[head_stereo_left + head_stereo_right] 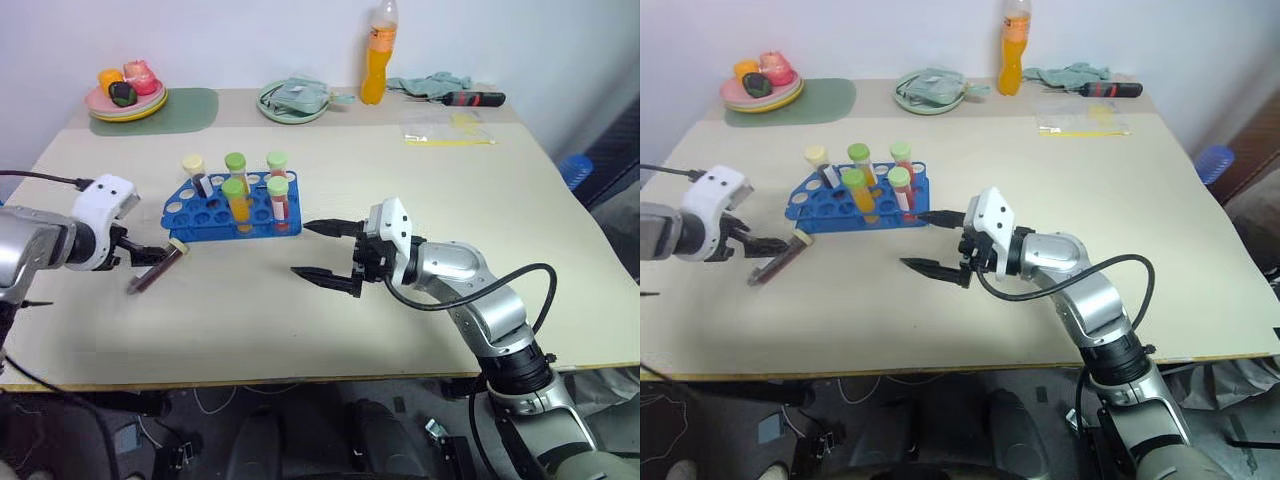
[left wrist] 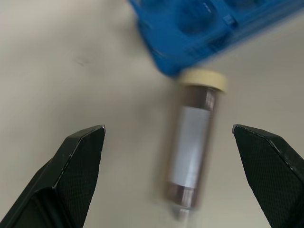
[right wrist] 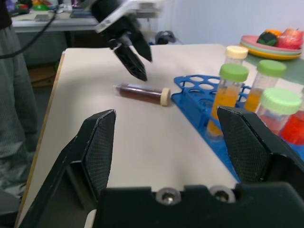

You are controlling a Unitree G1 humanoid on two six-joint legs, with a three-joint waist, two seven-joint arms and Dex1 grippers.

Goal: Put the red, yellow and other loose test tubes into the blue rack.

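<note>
1. Loose tube: one maroon tube (image 1: 158, 268) with a cream cap lies flat on the counter (image 1: 420, 330), near the counter's left edge. Its cap end sits just beside the left end of the blue rack (image 1: 215, 215); whether the cap touches the rack cannot be told.
2. Long axis: the tube runs from its cap, next to the rack, down toward the counter's front-left corner.
3. Left gripper (image 2: 171, 142): fingers spread wide, nothing between them. In the left wrist view the tube lies in the gap between the two fingers, with its long axis running roughly along the gripper's pointing direction, not across it.
4. Right gripper (image 1: 325, 250): fingers apart and empty, pointing toward the rack's right end, well apart from the loose tube.
5. Nearer arm: the left gripper is just beside the tube; the rack stands between the tube and the right gripper.
6. Rack contents: five capped tubes (image 1: 238, 200) stand upright in the rack, so only the maroon tube appears left to place.
7. Judgement: a regrasp by the left gripper would probably need the fingers closing across the tube's body.
</note>
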